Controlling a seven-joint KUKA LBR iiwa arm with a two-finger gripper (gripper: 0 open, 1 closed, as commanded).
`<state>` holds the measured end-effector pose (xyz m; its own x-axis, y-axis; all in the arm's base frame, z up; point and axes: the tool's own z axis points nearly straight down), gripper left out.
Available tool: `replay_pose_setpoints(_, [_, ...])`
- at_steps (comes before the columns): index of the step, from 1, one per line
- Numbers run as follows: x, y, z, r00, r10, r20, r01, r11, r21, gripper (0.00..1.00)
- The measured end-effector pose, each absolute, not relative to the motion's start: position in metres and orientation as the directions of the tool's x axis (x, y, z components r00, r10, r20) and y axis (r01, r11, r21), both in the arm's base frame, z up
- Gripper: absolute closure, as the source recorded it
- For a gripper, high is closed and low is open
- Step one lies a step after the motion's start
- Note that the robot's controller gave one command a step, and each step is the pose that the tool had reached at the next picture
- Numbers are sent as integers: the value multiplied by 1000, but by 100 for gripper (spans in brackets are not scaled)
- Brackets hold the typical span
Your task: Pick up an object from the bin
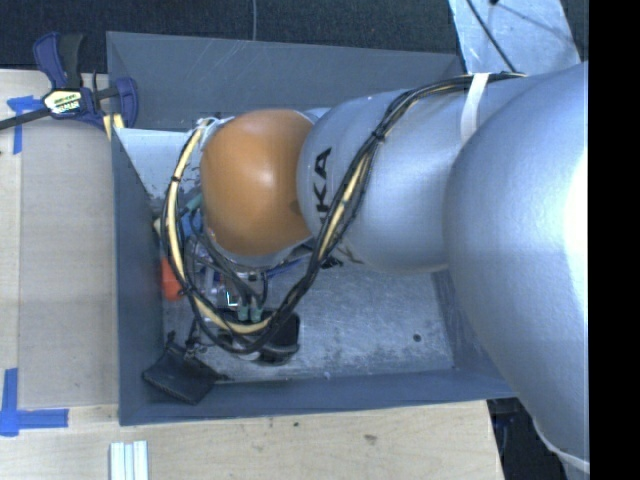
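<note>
My gripper (pixel 236 294) hangs low over the left part of the bin, mostly hidden under the arm's wrist and its cables. A small orange thing (pixel 170 279) lies just left of it, against the bin's left wall. In the front left corner sits a flat black thing (pixel 180 376), a little below and left of the gripper. A dark rounded piece (pixel 283 339) shows just right of the gripper's lower end; I cannot tell whether it is a loose thing or part of the robot.
The arm reaches in from the right and covers the back and right of the bin. Bare grey floor shows along the front, right of the gripper. The bin's left and front walls stand close to the gripper.
</note>
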<state>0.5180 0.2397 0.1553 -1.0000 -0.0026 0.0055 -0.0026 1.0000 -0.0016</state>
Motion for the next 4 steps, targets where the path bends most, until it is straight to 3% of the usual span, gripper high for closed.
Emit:
replay_pose_setpoints(1, [501,197,79,-891,-454,3,-454,891,0,0])
replay_pose_setpoints(2, [501,199,80,-891,-455,1,-455,891,2,100])
replay_pose_setpoints(3, [502,245,196,-891,-454,-7,-454,891,1,100])
replay_pose_setpoints(4, [500,234,223,-886,-464,-1,-464,886,0,100])
